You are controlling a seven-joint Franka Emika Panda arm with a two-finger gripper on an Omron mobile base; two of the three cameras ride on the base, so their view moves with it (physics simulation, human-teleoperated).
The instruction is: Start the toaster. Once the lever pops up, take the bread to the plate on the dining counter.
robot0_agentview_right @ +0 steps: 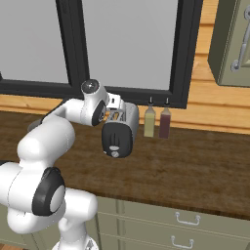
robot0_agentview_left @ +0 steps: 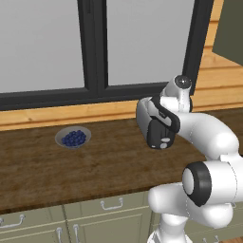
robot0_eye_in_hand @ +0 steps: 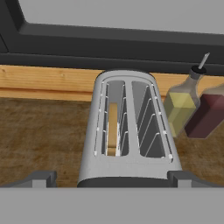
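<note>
The silver-white toaster (robot0_eye_in_hand: 129, 131) stands on the dark wood worktop (robot0_eye_in_hand: 39, 135) below the window, seen from above in the hand view. The tan bread (robot0_eye_in_hand: 112, 129) sits down in its left slot; the right slot is empty. My gripper (robot0_eye_in_hand: 112, 180) hangs open just above the toaster's near end, its fingertips (robot0_eye_in_hand: 41, 178) spread wider than the body, holding nothing. From the right base view the toaster (robot0_agentview_right: 122, 128) turns its black end face toward me, with the small lever (robot0_agentview_right: 114, 146) on it. The left base view has the toaster (robot0_agentview_left: 159, 128) beside my arm. The plate and the dining counter are out of view.
Two bottles, one olive (robot0_eye_in_hand: 181, 107) and one dark red (robot0_eye_in_hand: 210, 116), stand close to the toaster's right against the wooden back ledge (robot0_eye_in_hand: 43, 81). A grey bowl of blueberries (robot0_agentview_left: 73, 137) sits further left on the worktop. Green drawers (robot0_agentview_right: 180, 219) run below.
</note>
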